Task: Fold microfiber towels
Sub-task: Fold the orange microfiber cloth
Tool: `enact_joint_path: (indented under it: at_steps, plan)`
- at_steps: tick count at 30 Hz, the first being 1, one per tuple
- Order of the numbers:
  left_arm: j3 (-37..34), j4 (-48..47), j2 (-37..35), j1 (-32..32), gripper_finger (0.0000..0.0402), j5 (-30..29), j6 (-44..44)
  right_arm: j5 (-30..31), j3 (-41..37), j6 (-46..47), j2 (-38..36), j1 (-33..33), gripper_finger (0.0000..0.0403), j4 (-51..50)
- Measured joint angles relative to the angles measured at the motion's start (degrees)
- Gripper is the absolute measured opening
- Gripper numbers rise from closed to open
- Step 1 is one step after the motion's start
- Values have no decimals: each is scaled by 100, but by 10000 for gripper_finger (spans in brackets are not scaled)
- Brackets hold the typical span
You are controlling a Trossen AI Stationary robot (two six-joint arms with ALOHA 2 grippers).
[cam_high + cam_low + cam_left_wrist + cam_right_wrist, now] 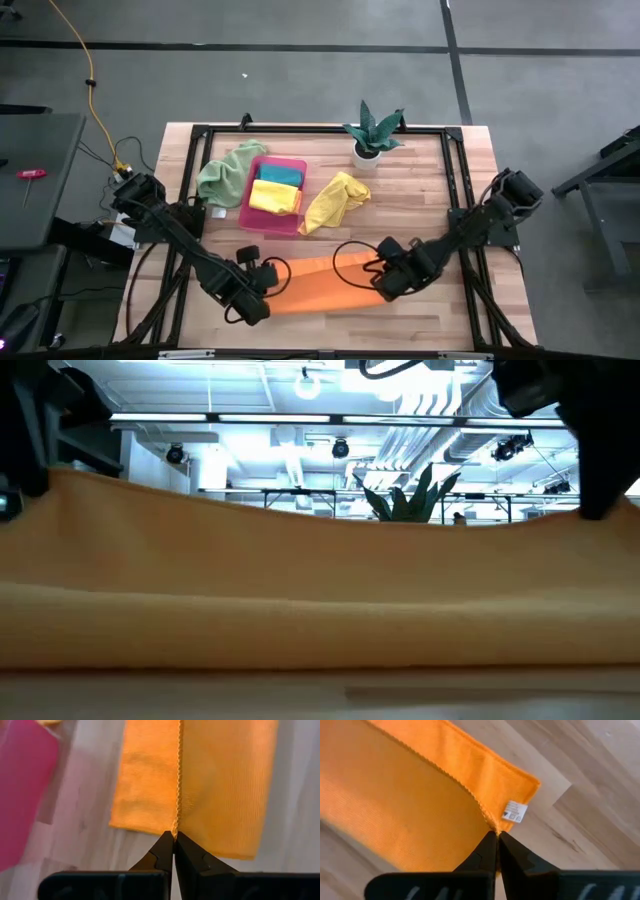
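you're mid-fold: left gripper (173, 839) and right gripper (497, 837) each pinch an edge of the soft orange microfiber towel (320, 283); next, carry both edges across evenly.

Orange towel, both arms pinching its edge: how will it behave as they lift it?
Probably floppy: the orange towel sags between the left gripper and right gripper. Likely light, since the jaws hold it by just a hem.

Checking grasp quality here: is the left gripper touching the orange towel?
Touching. The left wrist view shows the left gripper with fingers shut on the stitched edge of the orange towel.
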Motion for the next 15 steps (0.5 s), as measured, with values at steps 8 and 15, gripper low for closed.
enact_joint_path:
  at_steps: [8,15]
  plan:
    - [0,-2,2,99,0,-116,-3,-194,-19,-34,84,-146,0,-107]
    - [-63,71,7,101,0,-119,-203,-299,-478,179,186,-164,0,431]
